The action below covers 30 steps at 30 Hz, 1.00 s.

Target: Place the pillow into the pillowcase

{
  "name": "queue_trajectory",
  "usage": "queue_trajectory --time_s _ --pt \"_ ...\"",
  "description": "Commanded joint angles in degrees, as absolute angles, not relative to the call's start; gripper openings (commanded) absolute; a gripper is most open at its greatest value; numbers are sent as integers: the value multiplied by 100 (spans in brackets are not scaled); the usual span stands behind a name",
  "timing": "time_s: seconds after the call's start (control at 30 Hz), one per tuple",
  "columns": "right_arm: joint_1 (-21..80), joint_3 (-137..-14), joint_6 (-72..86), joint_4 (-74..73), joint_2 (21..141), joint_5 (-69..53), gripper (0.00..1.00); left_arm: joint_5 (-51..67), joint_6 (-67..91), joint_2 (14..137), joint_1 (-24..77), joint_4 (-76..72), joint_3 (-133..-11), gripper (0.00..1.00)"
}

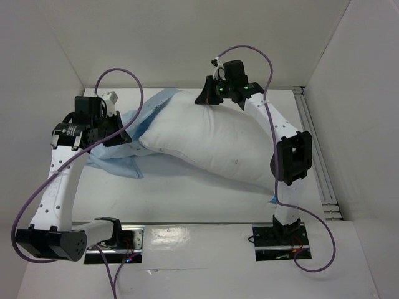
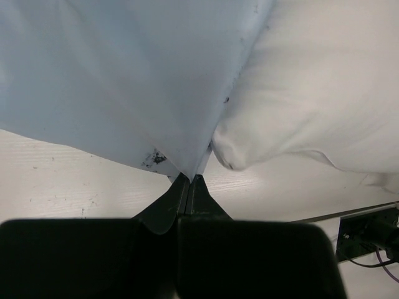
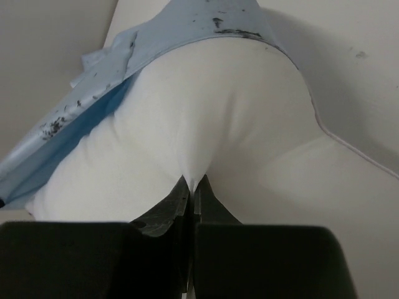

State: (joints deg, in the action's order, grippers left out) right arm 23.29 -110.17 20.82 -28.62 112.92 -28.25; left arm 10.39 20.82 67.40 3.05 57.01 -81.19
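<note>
Light blue cloth of the pillowcase (image 1: 121, 163) is pinched between the pressed-together fingers of the left claw (image 2: 189, 182), with the rest bunched on the worktop (image 1: 187, 199) just beside that claw. The white pillow (image 1: 212, 140) lies largely outside the case, its nearer end against the cloth. The right claw (image 3: 192, 185) is closed on a fold of the pillow's far edge.
</note>
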Motion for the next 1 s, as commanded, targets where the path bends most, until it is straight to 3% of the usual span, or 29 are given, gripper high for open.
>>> queue_trajectory --time_s 0.0,0.4,0.77,0.8,0.93,0.97 --pt "2197 -10794 2969 -1688 11435 -3060 0 1221 1854 6565 316 5722 -8121 0" --pt "3260 -10812 2910 -2101 11971 -1337 0 1767 1960 6934 536 5537 -8621 0" --pt "4306 -8106 3059 -1705 9520 -511 0 1564 1960 7295 589 6064 -9659 0" --pt "4307 -7982 3059 -1705 9449 -510 0 1564 1960 7217 589 6064 -9511 6" --pt "4377 -7445 2997 -1574 9448 -588 0 1643 1907 7215 589 5916 -8711 60" --pt "4377 -7323 2997 -1460 9500 -650 0 1644 1907 7312 589 5915 -8571 64"
